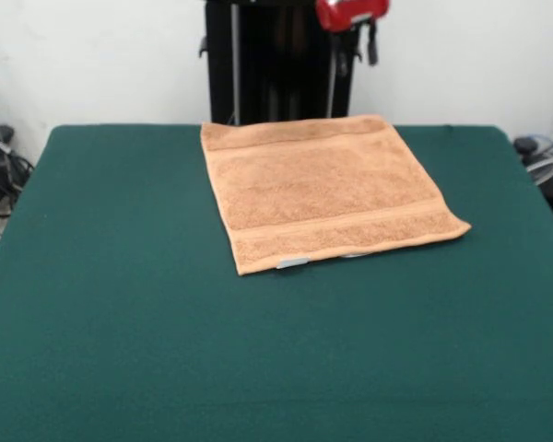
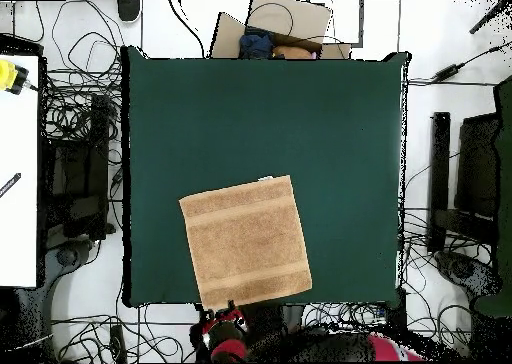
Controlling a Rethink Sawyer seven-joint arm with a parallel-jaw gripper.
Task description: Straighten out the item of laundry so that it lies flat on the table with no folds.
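The light orange-tan towel (image 1: pixel 323 189) lies spread flat on the dark green table (image 1: pixel 120 322), turned a little askew, with no folds showing. Its woven border bands run along the near and far edges, and the small white-grey tag (image 1: pixel 292 263) sticks out at the near edge. In the overhead view the towel (image 2: pixel 245 242) sits at the robot's side of the table (image 2: pixel 330 130), reaching its edge, with the tag (image 2: pixel 265 179) on the side away from the robot. My gripper (image 1: pixel 355 37) is drawn back above and behind the towel's far edge, holding nothing. It also shows in the overhead view (image 2: pixel 225 335), just off the table.
The black pedestal (image 1: pixel 276 64) stands behind the table. Cables (image 2: pixel 80 180) lie on the floor around the table. A cardboard box (image 2: pixel 285 30) sits past the near edge, and a white desk (image 2: pixel 18 170) stands at one side.
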